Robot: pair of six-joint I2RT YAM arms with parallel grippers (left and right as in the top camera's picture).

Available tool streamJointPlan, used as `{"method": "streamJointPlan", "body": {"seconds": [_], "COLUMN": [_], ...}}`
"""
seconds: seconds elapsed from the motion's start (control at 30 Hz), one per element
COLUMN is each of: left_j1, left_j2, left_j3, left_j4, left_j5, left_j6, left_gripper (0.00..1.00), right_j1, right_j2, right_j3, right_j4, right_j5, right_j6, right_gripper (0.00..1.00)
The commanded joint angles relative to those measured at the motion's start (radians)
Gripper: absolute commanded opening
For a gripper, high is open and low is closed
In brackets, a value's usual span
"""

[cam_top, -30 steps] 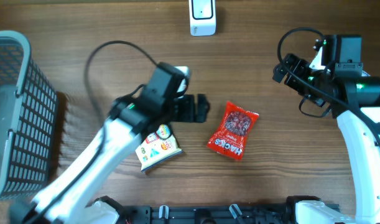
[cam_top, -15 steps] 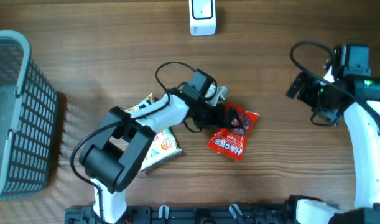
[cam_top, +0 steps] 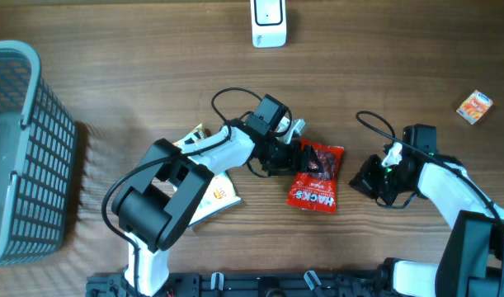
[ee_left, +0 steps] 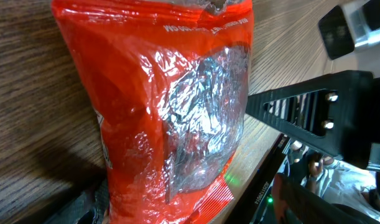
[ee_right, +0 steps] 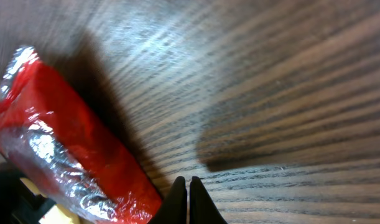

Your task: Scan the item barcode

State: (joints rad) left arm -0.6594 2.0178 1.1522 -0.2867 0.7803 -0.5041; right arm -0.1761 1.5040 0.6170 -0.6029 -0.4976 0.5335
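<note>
2 arms just closed in | right gripper [ee_right: 188, 183] now beside red snack bag [cam_top: 316, 175], jaws shut, empty | left gripper [cam_top: 289, 155] jaws wide around bag, grip unclear | bag on worktop [cam_top: 153, 74], well short of white scanner [cam_top: 268, 23], no scan yet

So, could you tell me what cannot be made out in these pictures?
- Barcode on the red bag: none shows in any view.
- Left tool: its grip on the bag is hidden overhead by the left arm.
- White scanner: cut by the overhead top edge.
- Orange box: print too small overhead.
- Yellow packet: half under that arm, overhead.
</note>
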Motion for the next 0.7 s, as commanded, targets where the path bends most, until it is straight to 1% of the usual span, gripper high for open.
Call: {"method": "streamJointPlan", "body": {"seconds": [0.0,0.13,0.2,0.23,0.3,0.33,0.37,0.43,0.47,0.5,0.53,0.6,0.63,0.67], "left_j1": [-0.005,-0.005,-0.005,-0.005,-0.005,-0.006,-0.010,-0.032,-0.042,-0.046,-0.045,-0.033,-0.022,-0.012], "left_j2": [0.038,0.038,0.038,0.038,0.038,0.038,0.038,0.038,0.038,0.038,0.038,0.038,0.038,0.038], "left_j3": [-0.010,-0.010,-0.010,-0.010,-0.010,-0.010,-0.010,-0.010,-0.010,-0.010,-0.010,-0.010,-0.010,-0.010], "left_j4": [-0.001,0.011,0.006,0.006,0.006,0.005,0.000,-0.020,-0.019,-0.018,-0.021,-0.029,-0.039,-0.047], "left_j5": [-0.030,-0.037,-0.038,-0.038,-0.038,-0.040,-0.056,-0.148,-0.163,-0.166,-0.166,-0.166,-0.166,-0.165], "left_j6": [-0.006,-0.029,-0.029,-0.029,-0.029,-0.029,-0.037,-0.105,-0.107,-0.107,-0.107,-0.107,-0.107,-0.107], "left_gripper": [0.80,0.78,0.78,0.78,0.78,0.74,0.72,0.72,0.73,0.71,0.56,0.37,0.26,0.20], "right_j1": [0.029,0.124,0.161,0.183,0.201,0.205,0.205,0.205,0.205,0.202,0.197,0.180,0.171,0.165], "right_j2": [0.000,0.046,0.097,0.158,0.203,0.207,0.205,0.205,0.205,0.203,0.203,0.203,0.200,0.193], "right_j3": [-0.037,-0.042,-0.042,-0.042,-0.042,-0.041,-0.041,-0.041,-0.039,-0.034,-0.027,0.003,0.027,0.053], "right_j4": [0.059,0.182,0.233,0.290,0.344,0.360,0.360,0.382,0.393,0.392,0.384,0.343,0.283,0.215], "right_j5": [-0.078,-0.079,-0.088,-0.163,-0.260,-0.290,-0.303,-0.384,-0.402,-0.400,-0.401,-0.384,-0.303,-0.214], "right_j6": [0.124,0.256,0.282,0.282,0.271,0.233,0.225,0.202,0.187,0.164,0.146,0.087,0.065,0.042], "right_gripper": [0.04,0.04,0.04,0.04,0.04,0.04,0.04,0.04,0.04,0.04,0.04,0.04,0.04,0.04]}}
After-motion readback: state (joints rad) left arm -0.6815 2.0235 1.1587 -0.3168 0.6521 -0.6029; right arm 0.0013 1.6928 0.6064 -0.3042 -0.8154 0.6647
